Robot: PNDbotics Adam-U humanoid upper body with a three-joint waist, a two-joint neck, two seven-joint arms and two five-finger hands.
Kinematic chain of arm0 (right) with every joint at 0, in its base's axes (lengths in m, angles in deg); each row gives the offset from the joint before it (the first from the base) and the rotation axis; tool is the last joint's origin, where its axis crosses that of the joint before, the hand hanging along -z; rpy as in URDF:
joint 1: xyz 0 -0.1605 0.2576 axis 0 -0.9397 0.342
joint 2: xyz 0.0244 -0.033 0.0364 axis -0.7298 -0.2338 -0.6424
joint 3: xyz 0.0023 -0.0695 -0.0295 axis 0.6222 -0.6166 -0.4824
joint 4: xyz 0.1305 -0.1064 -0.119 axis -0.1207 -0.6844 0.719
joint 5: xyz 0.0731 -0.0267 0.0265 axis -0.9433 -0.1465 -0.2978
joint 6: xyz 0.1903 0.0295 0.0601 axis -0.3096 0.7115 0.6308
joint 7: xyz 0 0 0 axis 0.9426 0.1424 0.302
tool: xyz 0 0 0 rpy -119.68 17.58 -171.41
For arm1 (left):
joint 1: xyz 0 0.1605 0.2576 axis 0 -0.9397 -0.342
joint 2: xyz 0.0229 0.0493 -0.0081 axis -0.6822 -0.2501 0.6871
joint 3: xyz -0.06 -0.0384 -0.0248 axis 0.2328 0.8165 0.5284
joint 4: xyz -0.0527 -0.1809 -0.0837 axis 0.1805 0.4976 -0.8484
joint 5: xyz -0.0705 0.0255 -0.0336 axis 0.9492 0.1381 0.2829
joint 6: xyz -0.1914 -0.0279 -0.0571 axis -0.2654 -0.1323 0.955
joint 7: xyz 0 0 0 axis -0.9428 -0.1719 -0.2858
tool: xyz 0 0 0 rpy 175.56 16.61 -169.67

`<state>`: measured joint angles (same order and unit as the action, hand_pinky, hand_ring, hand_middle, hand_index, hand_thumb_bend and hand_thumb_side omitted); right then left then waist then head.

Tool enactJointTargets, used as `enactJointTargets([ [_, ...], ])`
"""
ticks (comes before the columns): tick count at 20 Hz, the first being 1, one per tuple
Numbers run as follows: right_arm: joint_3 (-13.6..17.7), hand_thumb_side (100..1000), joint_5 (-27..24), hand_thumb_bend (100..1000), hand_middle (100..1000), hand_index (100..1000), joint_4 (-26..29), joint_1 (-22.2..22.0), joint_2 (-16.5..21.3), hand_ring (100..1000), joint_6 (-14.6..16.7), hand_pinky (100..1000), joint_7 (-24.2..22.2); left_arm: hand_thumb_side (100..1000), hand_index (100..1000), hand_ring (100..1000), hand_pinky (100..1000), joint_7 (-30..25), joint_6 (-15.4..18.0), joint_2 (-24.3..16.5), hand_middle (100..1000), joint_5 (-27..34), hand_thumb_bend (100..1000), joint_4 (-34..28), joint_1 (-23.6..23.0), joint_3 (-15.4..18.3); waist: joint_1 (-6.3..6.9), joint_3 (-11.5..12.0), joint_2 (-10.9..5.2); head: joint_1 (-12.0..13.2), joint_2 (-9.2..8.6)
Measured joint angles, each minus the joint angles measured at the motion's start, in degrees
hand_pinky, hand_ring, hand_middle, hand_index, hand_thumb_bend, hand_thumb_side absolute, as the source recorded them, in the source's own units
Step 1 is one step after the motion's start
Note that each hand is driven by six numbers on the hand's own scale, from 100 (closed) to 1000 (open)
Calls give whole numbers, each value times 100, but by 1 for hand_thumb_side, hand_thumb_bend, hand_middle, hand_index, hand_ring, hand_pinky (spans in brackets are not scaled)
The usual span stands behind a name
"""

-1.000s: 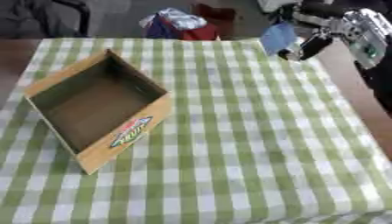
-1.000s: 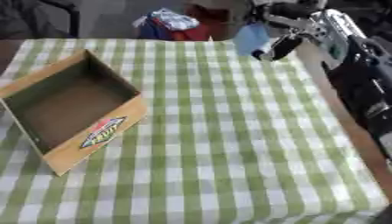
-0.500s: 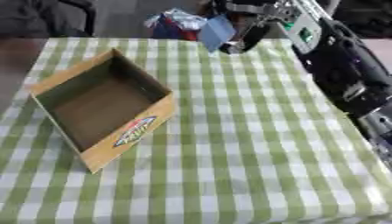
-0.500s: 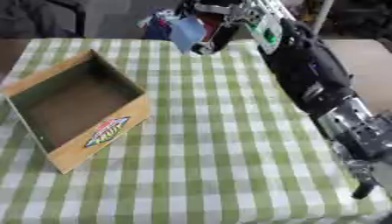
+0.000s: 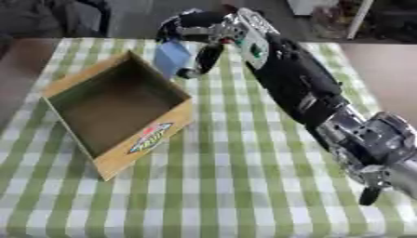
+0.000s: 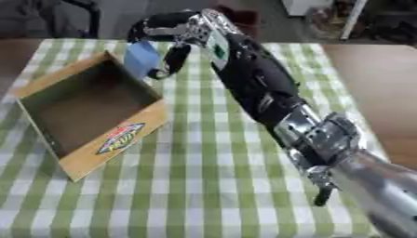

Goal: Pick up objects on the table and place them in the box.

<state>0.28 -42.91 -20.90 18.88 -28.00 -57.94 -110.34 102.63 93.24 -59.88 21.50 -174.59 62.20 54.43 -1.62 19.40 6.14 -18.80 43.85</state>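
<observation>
A light blue block-shaped object [image 5: 171,56] hangs above the table, just past the far right corner of the open cardboard box [image 5: 155,137]. My right hand [image 5: 195,33] is shut on it, fingers curled over its top and thumb down its right side. The right arm stretches from the lower right across the green checked tablecloth [image 5: 244,186]. The box lies on the left half of the table, its inside bare, a colourful logo on its near wall. My left hand shows in neither view.
A dark chair and dark cloth [image 5: 49,18] stand beyond the table's far left edge. Brown tabletop [image 5: 383,69] shows past the tablecloth's right edge. Cluttered items [image 5: 342,14] sit at the far right.
My right hand has carried the blue object leftward from the far right side to a spot beside the box's far corner. The arm now reaches across the table, and the camera has shifted.
</observation>
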Motion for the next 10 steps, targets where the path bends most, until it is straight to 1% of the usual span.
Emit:
enactJointTargets([
  [4,-92,155,249,100,892,530,25,-1,-189,957,140,852,28,676,703,604,653,-5,5,3,653,8,100,0,4,-12,-10,15,3,-15,0],
  [6,-174,155,380,100,891,547,107,-5,-255,949,223,864,47,676,703,604,653,-6,6,5,653,13,100,0,5,-12,-16,15,7,-17,0],
  [7,-222,163,452,100,890,574,174,-7,-278,945,265,870,58,676,703,604,653,-6,6,12,653,14,100,0,6,-12,-17,15,8,-17,0],
  [8,-270,163,534,100,890,574,242,-11,-298,945,302,870,76,676,703,604,653,-6,6,24,653,14,100,0,7,-12,-18,15,8,-17,0],
  [9,-316,221,606,100,894,691,312,-22,-318,946,337,878,96,676,703,604,653,-6,6,32,653,14,100,0,9,-12,-18,15,9,-17,0],
  [10,-359,256,684,127,895,732,377,-43,-328,946,372,879,118,676,704,604,653,-6,6,43,653,14,100,0,11,-12,-18,15,10,-17,0],
])
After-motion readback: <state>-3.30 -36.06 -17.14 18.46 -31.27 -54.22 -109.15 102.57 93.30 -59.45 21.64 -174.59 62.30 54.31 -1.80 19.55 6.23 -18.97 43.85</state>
